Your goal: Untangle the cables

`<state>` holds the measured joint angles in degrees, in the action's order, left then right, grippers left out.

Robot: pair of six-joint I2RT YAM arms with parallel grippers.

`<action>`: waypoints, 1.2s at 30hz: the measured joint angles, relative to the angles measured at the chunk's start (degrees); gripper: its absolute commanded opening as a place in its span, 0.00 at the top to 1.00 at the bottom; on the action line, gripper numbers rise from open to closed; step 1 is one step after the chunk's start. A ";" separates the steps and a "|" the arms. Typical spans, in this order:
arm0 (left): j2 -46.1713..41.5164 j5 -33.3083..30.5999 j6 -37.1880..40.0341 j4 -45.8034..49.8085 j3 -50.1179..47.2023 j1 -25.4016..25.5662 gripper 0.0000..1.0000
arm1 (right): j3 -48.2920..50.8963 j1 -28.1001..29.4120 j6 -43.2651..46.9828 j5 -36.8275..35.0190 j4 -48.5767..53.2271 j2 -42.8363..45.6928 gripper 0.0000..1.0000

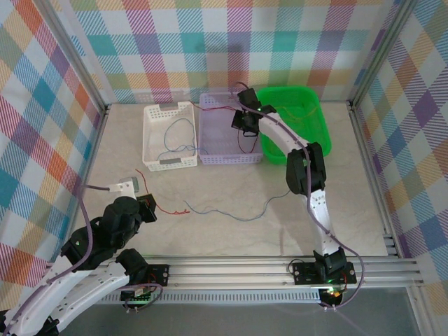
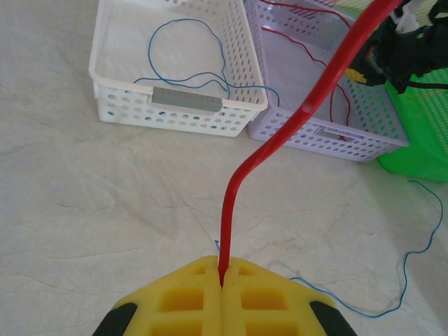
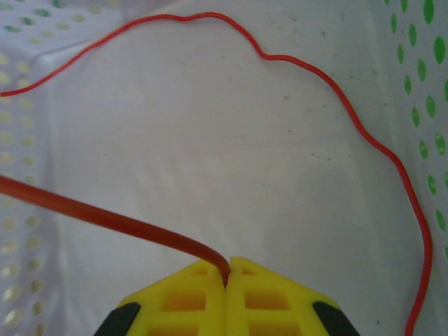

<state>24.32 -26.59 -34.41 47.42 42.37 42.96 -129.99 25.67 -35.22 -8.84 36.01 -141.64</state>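
My left gripper (image 2: 222, 278) is shut on one red cable (image 2: 294, 119), which rises from the yellow pads toward the upper right. From above, that gripper (image 1: 148, 207) is raised over the table's front left, with a short red end (image 1: 168, 211) sticking out. My right gripper (image 3: 225, 275) is shut on another red cable (image 3: 105, 213) inside the purple basket (image 1: 227, 155). A second thin red cable (image 3: 315, 70) loops across the basket floor. A blue cable (image 1: 231, 212) lies loose on the table. Another blue cable (image 2: 210, 35) curls in the white basket (image 2: 175, 115).
The white basket (image 1: 168, 161), the purple basket and a green basket (image 1: 308, 133) stand side by side at the back. Thin yellowish strands lie in the green one. The small grey-white piece on the left arm is its wrist camera and mount. Checked walls close in three sides.
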 measured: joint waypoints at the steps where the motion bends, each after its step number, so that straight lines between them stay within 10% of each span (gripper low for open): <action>1: 0.00 0.02 -0.09 0.00 0.00 0.00 1.00 | -0.70 -0.07 -0.46 -0.74 0.46 -1.07 1.00; 20: 0.66 0.04 -0.26 -0.79 -0.66 0.00 1.00 | -15.21 -2.03 -7.58 -3.48 10.64 -10.19 1.00; 36: 9.31 3.08 2.95 -2.21 5.20 0.00 1.00 | -4.39 -1.14 -4.98 -2.43 8.79 1.20 0.44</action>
<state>33.63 -23.51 -31.46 45.21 47.57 42.96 -134.39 24.53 -40.21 -11.27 44.80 -140.44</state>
